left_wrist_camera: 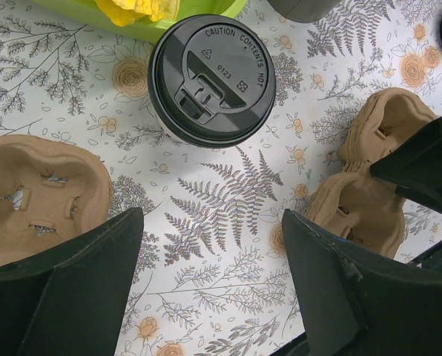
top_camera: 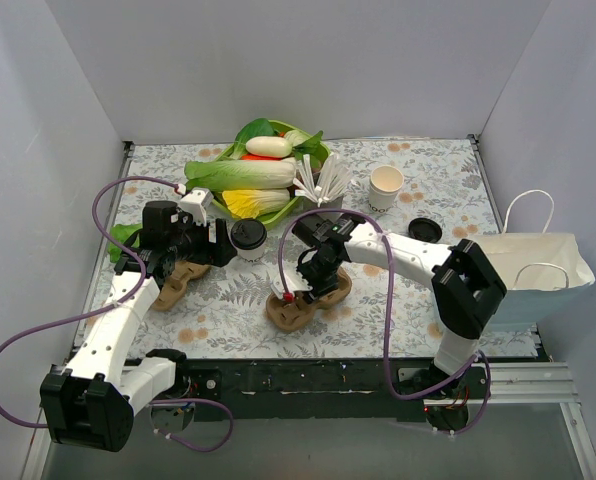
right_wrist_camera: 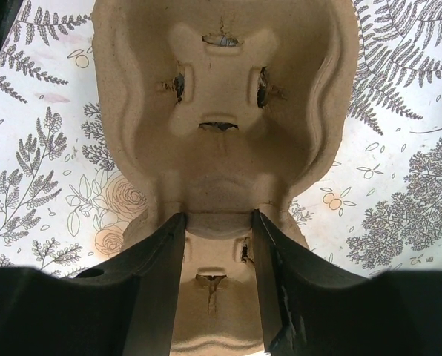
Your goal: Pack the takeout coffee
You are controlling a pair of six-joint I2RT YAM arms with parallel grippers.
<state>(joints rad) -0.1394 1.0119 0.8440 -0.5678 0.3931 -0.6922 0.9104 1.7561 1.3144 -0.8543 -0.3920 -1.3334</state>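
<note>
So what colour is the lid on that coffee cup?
Black, with raised lettering; the left wrist view shows the lid best.

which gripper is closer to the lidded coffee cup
Left. The left gripper sits open just short of the lidded coffee cup, which lies right ahead of it. The right gripper is farther off, gripping the pulp carrier.

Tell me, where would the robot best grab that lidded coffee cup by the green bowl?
On the paper wall just below the lid, approached level from the left, where the open left end effector faces it. The lidded cup stands upright, and its wider lid rim would likely stop it slipping.
</note>
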